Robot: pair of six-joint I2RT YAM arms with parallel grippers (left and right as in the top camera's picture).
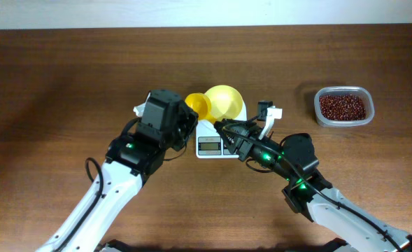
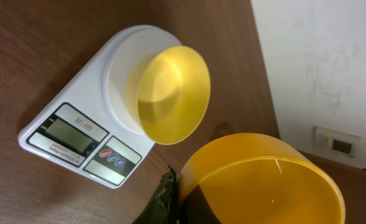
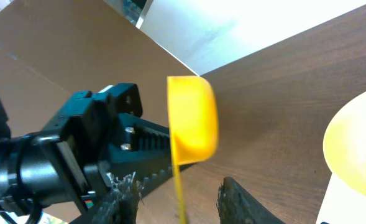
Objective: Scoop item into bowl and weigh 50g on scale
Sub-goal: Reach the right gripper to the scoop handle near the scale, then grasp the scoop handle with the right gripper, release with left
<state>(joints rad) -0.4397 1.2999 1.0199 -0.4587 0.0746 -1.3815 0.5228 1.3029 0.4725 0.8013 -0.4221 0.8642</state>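
At centre frame my left gripper [image 1: 189,117] pinches the empty scoop [image 2: 263,180] beside the bowl [image 2: 170,93] on the scale [image 2: 96,118], my right gripper [image 3: 178,202] spread around its handle; the beans [image 1: 342,106] sit in a tub [image 1: 343,89] at upper right. If the left lets go before the right closes, the scoop could drop and knock the bowl off.

"SF-400" is printed above the grey LCD screen [image 2: 69,135] of the small white square digital kitchen scale [image 2: 86,84], seen from the left wrist. Finer print beneath the screen is too small to read.
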